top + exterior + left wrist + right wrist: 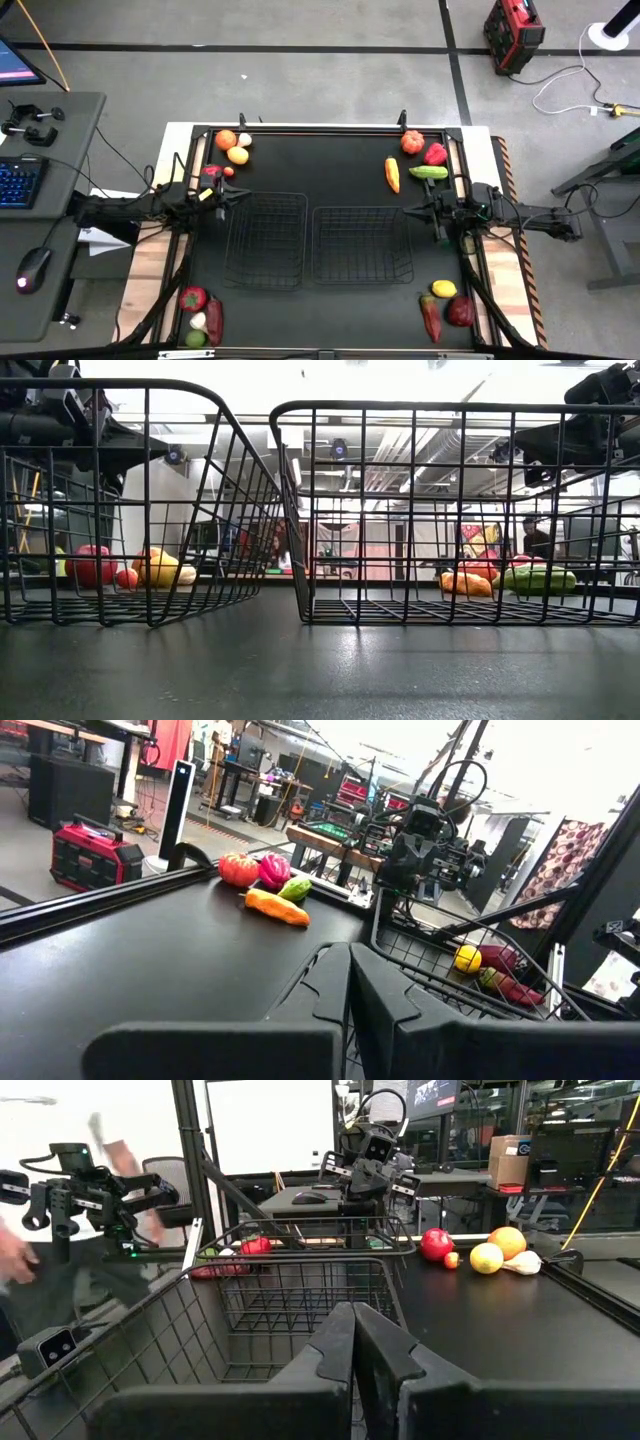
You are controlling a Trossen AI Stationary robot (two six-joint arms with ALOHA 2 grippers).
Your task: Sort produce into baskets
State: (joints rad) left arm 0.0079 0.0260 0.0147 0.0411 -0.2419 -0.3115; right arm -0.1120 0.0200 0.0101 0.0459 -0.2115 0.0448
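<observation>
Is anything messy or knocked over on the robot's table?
Nothing looks spilled or broken. The two baskets sit upright side by side, both empty. The produce lies in four little piles near the table's corners, none sorted yet. Both grippers, left and right, hang shut beside the baskets.

A black table [330, 310] carries two wire baskets [267, 240] side by side at its centre. Produce [420, 155] lies in clusters near all four corners.

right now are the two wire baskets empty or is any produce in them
Both empty. From above, the left basket and right basket show only bare mesh; the produce sits in clusters near the table's corners.
</observation>
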